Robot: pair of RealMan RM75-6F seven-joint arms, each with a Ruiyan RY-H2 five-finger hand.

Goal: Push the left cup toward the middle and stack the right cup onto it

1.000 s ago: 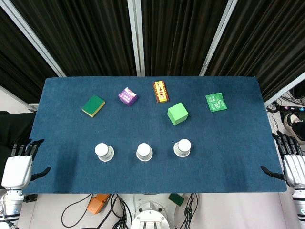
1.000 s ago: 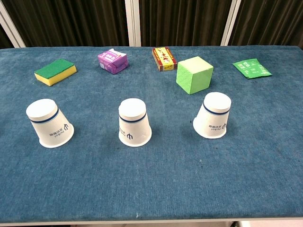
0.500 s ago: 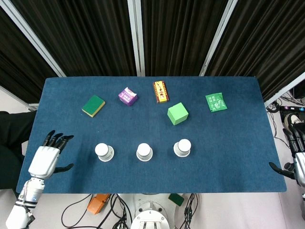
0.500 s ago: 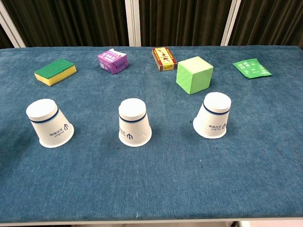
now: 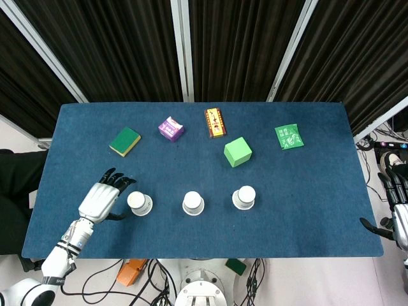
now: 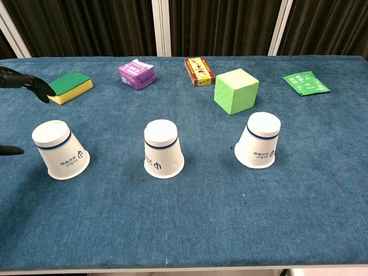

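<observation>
My left hand (image 5: 100, 199) has its fingers (image 5: 115, 180) spread with nothing in them, hovering just beside the left cup (image 5: 139, 203) on the side toward the table's (image 5: 306, 191) left edge, though I can't tell if it's touching, so I'd say nothing's done: the push is still to do, then the stack. My right hand (image 5: 396, 210) hangs off the right edge, fingers loose and empty as far as I can see. All three white paper cups sit upside down in a row near the front edge, with the middle cup (image 5: 192, 203) and right cup (image 5: 243, 197) well apart.
</observation>
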